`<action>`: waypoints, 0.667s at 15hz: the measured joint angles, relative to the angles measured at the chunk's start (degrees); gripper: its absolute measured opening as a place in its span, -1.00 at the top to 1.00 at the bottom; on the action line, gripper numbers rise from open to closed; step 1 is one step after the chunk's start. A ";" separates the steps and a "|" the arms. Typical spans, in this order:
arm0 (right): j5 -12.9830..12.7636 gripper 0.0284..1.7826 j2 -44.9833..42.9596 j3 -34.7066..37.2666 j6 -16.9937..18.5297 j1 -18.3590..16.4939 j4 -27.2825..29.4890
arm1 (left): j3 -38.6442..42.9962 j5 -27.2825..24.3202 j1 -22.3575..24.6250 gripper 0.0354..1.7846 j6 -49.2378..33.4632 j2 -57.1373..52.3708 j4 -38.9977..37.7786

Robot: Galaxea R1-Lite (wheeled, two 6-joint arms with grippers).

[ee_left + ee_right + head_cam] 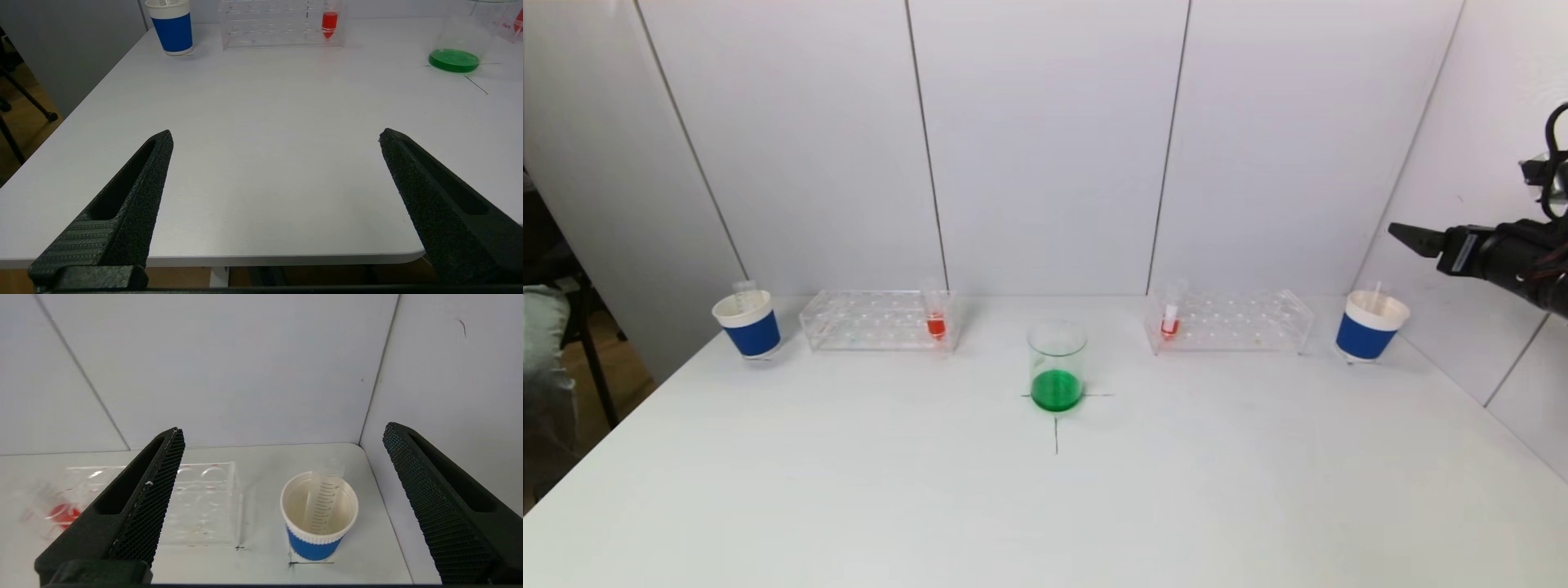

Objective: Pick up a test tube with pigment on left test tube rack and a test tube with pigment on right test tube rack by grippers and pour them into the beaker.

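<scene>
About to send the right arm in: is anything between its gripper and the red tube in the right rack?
Nothing visible. The right gripper hangs open above the blue cup; the red tube stands at the right rack's far end.

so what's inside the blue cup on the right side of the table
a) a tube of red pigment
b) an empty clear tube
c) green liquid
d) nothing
b: the right wrist view looks down into the blue cup and shows a clear graduated tube leaning inside it with no colour in it; the red pigment sits in the rack tube and the green liquid in the beaker.
</scene>
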 joint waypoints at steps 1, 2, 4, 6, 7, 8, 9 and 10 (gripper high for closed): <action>-0.12 -0.98 -3.69 2.78 -0.01 1.05 0.17 | 0.00 -0.02 0.00 -0.98 0.00 0.00 0.00; -0.34 -0.98 -7.80 5.75 -0.09 2.47 0.39 | 0.00 -0.02 -0.02 -0.98 0.00 0.00 0.00; -0.65 -0.98 -15.38 11.13 -0.23 5.38 0.63 | 0.00 -0.02 0.00 -0.98 0.00 0.00 0.00; -0.83 -0.98 -22.97 16.87 -0.45 7.83 1.02 | 0.00 0.00 0.00 -0.98 0.00 0.00 0.00; -0.85 -0.98 -26.44 19.46 -0.52 8.72 1.32 | 0.00 0.00 0.00 -0.98 0.02 0.00 0.00; -0.78 -0.98 -30.14 21.83 -0.59 9.57 2.17 | 0.00 0.01 -0.02 -0.98 0.05 0.00 0.02; -0.61 -0.98 -33.40 23.78 -0.63 10.36 3.25 | 0.00 0.01 0.00 -0.98 0.00 0.00 0.00; -0.44 -0.98 -37.02 25.33 -0.65 11.28 4.85 | 0.00 0.00 -0.02 -0.98 0.02 0.00 0.00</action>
